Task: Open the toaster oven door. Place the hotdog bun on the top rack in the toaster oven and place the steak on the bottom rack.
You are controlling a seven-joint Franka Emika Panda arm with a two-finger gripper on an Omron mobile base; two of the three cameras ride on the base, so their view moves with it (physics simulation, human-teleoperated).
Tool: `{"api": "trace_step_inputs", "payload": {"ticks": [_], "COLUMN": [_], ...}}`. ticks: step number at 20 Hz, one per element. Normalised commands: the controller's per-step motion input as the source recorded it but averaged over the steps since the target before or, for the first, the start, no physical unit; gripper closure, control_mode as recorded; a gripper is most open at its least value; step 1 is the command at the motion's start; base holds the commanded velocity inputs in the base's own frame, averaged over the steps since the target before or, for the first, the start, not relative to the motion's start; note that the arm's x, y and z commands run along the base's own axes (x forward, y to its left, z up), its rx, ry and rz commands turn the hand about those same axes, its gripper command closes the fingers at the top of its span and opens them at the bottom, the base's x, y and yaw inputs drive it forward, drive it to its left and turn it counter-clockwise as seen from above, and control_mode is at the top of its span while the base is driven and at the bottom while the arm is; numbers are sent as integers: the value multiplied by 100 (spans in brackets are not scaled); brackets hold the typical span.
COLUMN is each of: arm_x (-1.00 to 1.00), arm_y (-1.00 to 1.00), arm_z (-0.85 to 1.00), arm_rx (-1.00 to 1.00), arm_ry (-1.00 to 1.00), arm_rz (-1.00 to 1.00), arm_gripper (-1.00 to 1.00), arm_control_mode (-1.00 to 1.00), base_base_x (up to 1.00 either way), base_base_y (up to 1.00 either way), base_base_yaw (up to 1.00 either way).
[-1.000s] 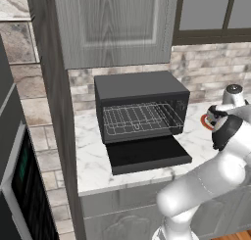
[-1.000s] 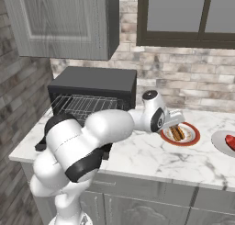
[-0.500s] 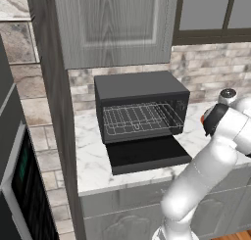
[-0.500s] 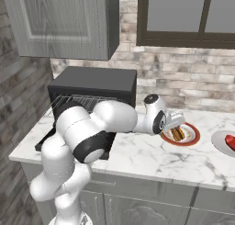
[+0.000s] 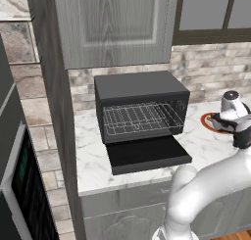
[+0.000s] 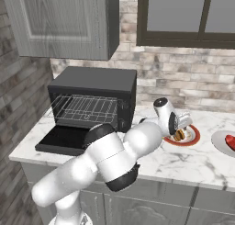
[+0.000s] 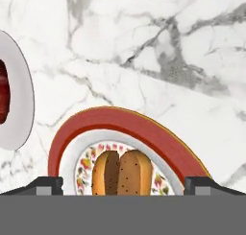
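Bun [image 7: 122,173] on a red-rimmed plate [image 7: 139,128], right of the oven [image 5: 141,107] on the marble table [image 7: 144,52]. Gripper [image 7: 123,186] poised just above, jaws spread wide either side of the bun, nothing held. Steak [image 6: 231,141] on a white plate [image 6: 220,143] further right. Oven door [image 5: 147,154] down flat, both racks [image 5: 139,117] bare.

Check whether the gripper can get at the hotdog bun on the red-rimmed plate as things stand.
Probably yes. The gripper hangs open over the red-rimmed plate, its fingers either side of the hotdog bun, with nothing between them.
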Motion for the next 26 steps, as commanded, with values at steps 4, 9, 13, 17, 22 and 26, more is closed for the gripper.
{"api": "trace_step_inputs", "payload": {"ticks": [4, 9, 13, 17, 22, 26], "arm_x": [27, 12, 0, 0, 17, 22], "arm_y": [-27, -10, 0, -1, -18, -32], "arm_z": [0, 0, -10, -22, -13, -9], "arm_rx": [0, 0, 0, 2, 0, 0], "arm_ry": [11, 11, 10, 8, 4, 3], "arm_rz": [10, 9, 15, 17, 10, 7], "arm_gripper": [-100, -100, -100, -100, -100, -100], "arm_control_mode": [-100, -100, -100, -100, -100, -100], "base_base_x": [0, 0, 0, 0, 0, 0], "base_base_y": [0, 0, 0, 0, 0, 0], "base_base_yaw": [0, 0, 0, 0, 0, 0]}}
